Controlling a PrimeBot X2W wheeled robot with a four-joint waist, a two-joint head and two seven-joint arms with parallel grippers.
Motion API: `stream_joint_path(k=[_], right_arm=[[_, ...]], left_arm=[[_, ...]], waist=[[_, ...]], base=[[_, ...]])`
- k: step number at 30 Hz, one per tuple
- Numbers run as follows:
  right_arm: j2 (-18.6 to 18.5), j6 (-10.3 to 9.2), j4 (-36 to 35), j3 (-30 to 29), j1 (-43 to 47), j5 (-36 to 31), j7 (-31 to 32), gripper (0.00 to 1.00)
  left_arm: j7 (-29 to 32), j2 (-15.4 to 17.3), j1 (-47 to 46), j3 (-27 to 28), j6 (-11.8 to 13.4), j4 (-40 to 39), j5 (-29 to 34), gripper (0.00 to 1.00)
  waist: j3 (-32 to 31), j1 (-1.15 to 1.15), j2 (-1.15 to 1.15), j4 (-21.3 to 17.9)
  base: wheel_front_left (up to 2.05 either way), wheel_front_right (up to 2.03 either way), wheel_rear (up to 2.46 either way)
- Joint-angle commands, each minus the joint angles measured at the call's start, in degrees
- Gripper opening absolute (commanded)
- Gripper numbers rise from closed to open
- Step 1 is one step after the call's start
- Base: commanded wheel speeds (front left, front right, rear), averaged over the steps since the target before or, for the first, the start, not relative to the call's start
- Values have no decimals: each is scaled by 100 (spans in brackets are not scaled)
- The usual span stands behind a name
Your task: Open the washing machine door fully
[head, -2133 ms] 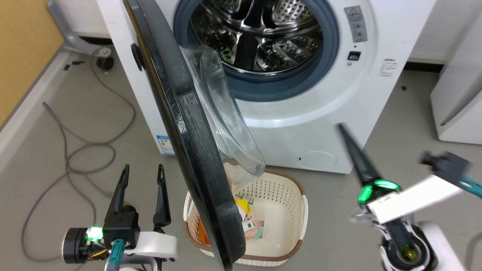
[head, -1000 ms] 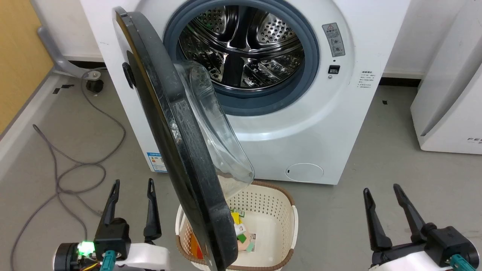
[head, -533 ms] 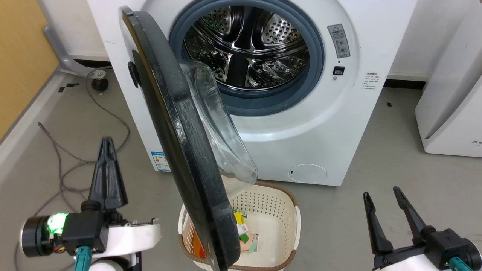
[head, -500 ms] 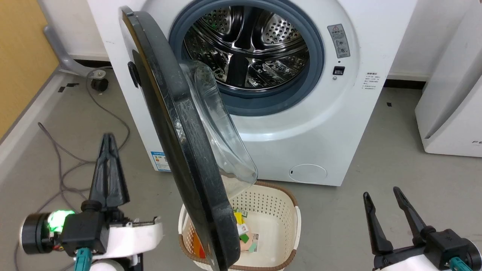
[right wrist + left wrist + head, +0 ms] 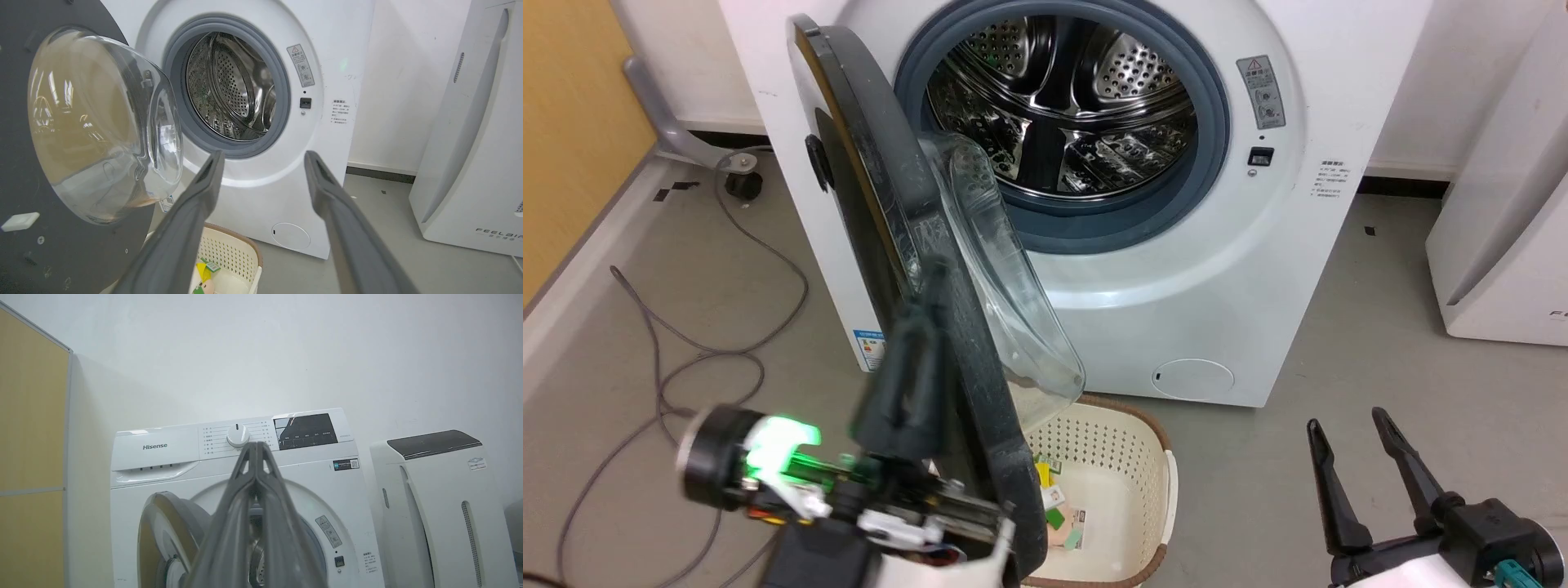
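Black door (image 5: pixel 882 188) is hanging half open as the left pincer (image 5: pixel 935 279), tips pinched together, is swinging from eight o'clock toward its rim, likely to push; right pincer (image 5: pixel 1344 420) gaping.

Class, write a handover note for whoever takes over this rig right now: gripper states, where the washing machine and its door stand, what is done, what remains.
Left gripper: shut, empty, raised near the rim of the large round glossy black washing machine door; contact cannot be told.
Right gripper: open, empty, low, clear of the door.
Done: door unlatched, roughly half open on the white front-loading washing machine, above a cream perforated basket.
To do: swing the door fully open.
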Motion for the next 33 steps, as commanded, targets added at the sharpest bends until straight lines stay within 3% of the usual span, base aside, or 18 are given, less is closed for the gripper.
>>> stream_joint_path(k=[1, 17, 33], right_arm=[[30, 5, -11, 11, 91, 4, -26, 100], [30, 5, 88, 37, 113, 14, -26, 100], [30, 5, 147, 53, 56, -53, -26, 100]], left_arm=[[-24, 22, -49, -231, -78, -15, 36, 0], [-24, 16, 221, -1615, -411, 513, -92, 0], [-24, 153, 553, -1839, -397, 1846, -287, 0]], waist=[[-8, 0, 0, 8], [-63, 0, 0, 87], [29, 0, 0, 218]], base=[[0, 0, 0], [0, 0, 0], [0, 0, 0]])
